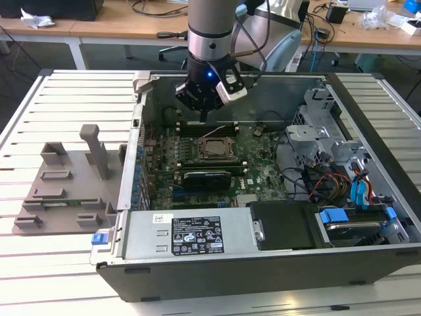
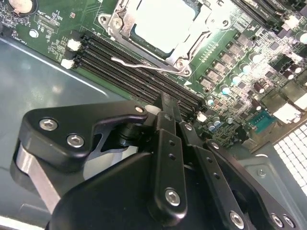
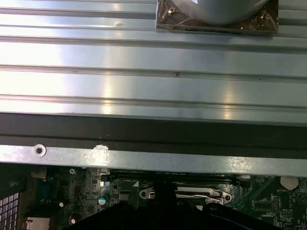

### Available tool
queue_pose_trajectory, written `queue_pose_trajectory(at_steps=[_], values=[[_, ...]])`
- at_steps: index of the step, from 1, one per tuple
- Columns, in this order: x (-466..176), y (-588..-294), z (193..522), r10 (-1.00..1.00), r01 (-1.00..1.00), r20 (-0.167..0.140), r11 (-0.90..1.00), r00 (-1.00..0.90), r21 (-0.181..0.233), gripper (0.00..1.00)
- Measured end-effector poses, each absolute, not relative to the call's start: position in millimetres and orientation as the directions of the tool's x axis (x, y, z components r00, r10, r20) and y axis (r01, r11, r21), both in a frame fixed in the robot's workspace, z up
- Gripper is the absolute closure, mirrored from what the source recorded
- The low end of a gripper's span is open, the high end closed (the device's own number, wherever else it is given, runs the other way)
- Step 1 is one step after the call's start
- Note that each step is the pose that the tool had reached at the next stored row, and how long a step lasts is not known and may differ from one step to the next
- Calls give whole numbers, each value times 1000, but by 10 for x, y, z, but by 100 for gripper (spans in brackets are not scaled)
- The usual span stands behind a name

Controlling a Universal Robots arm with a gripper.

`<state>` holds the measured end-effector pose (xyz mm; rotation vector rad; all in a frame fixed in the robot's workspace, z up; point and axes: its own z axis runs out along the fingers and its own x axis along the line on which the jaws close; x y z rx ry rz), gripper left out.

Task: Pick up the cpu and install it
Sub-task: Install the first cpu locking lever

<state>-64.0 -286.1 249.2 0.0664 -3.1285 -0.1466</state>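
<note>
Above the motherboard [image 1: 263,178] of the open computer case [image 1: 368,263], hangs over the black memory slots [image 2: 139,79] near the case's back wall, with gripper [image 1: 202,113] [image 2: 166,100] fingers drawn narrow together and holding nothing. Just beyond those slots, lying flat inside the metal socket frame [image 2: 113,23] in the second wrist view: silvery cpu [image 2: 160,21], well apart from the fingertips, with a thin wire lever [image 2: 139,64] between frame and slots. Off to the exterior view's left, resting on the slatted table [image 1: 39,105]: grey holder [image 1: 66,191].

Black screw-studded gripper [image 2: 165,108], silver arm [image 1: 209,26]
</note>
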Motion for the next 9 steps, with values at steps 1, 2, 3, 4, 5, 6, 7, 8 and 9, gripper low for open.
queue_pose_trajectory(at_steps=[1,2,3,4,5,6,7,8,9], values=[[-639,-2861,2476,-43,-42,7,995,-999,94,89],[-639,-2861,2444,-43,-42,7,995,-999,94,89],[-638,-2862,2416,-43,-42,7,995,-999,94,89],[-637,-2861,2396,-43,-42,7,995,-999,94,89],[-637,-2861,2376,-43,-42,7,995,-999,94,89],[-636,-2861,2337,-47,-46,7,995,-999,94,89],[-636,-2861,2321,-48,-47,7,994,-999,94,89],[-635,-2861,2300,-49,-48,7,994,-999,94,89],[-634,-2861,2284,-51,-50,7,994,-999,94,89]])
